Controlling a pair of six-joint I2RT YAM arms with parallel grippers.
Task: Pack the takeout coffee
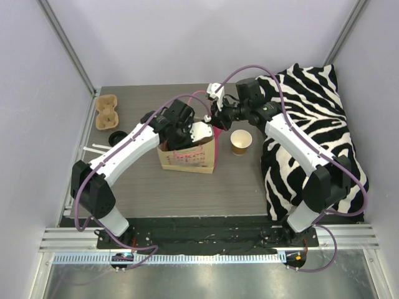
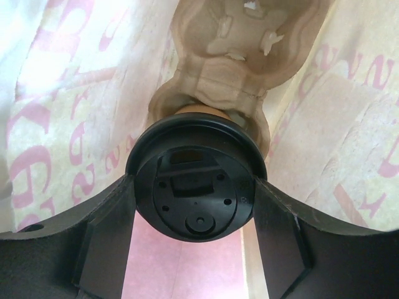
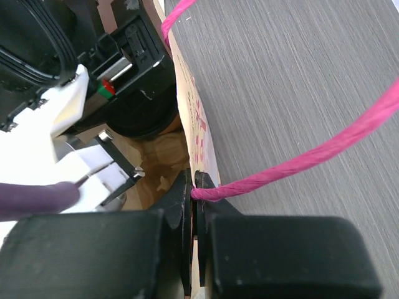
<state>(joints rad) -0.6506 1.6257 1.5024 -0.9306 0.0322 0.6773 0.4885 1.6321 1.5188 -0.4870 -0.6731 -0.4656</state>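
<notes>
Inside bag (image 1: pixel 187 161), left hand (image 2: pixel 195 215), spread wide, grips cup (image 2: pixel 193 149).

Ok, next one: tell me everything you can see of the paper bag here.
The paper bag is tan kraft paper printed with pink lettering, with pink rope handles. It stands open near the middle of the table. The right gripper pinches its rim where a handle attaches, holding the mouth open. The left gripper reaches inside, gripping a lidded cup at a pulp cup carrier that sits in the bag.
</notes>
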